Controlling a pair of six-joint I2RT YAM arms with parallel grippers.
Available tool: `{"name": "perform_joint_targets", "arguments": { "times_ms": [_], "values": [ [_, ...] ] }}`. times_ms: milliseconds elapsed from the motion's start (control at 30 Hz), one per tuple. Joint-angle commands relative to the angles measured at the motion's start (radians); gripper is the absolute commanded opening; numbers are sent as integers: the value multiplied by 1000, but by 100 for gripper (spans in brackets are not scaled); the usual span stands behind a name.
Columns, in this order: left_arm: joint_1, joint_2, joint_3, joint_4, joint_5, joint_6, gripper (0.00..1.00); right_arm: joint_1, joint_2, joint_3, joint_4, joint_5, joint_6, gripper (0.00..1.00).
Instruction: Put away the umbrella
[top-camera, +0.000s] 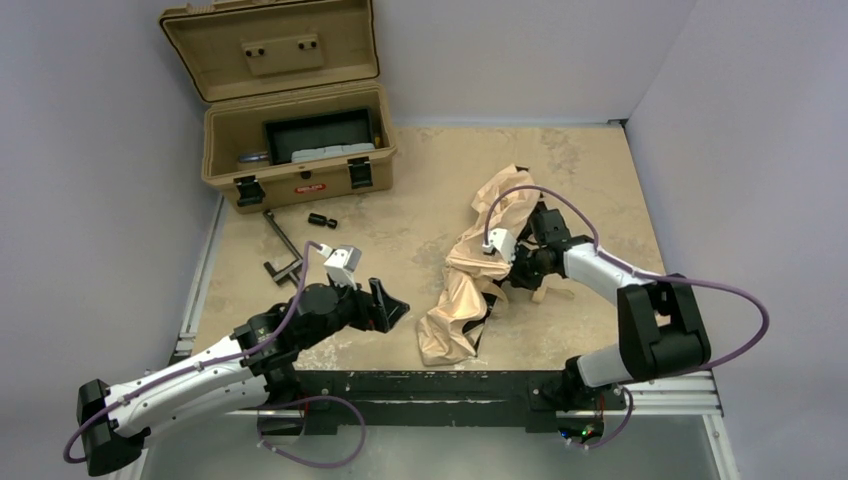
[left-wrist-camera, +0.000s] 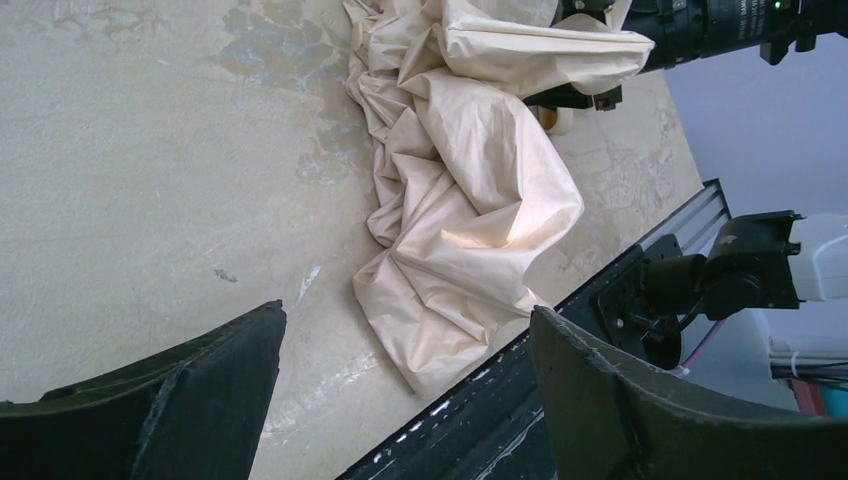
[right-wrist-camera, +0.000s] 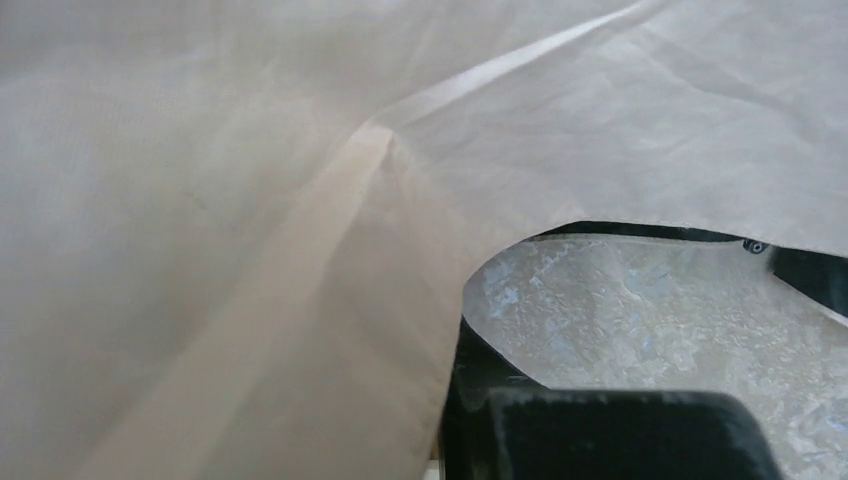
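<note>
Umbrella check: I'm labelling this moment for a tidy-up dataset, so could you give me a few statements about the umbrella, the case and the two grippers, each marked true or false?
1. The umbrella lies crumpled on the table. True.
2. The case has its lid shut. False: the lid stands open.
3. The left gripper holds the umbrella. False: it is open and apart from the fabric.
4. The right gripper is shut, in among the umbrella's folds. True.
</note>
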Motion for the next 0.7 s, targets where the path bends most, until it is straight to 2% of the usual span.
{"name": "perform_joint_targets", "arguments": {
  "times_ms": [0,300,533,667],
  "values": [
    [2,-3,-2,93,51,-19,89,-2,-65,61,27,34,46,0],
    [1,-2,93,139,101,0,89,-1,-281,327,-90,-13,60,0],
    [3,35,222,144,108,72,90,-2,-383,434,-122,-39,63,0],
    [5,107,300,181,132,100,90,-1,-414,488,-128,-67,76,0]
  ]
}}
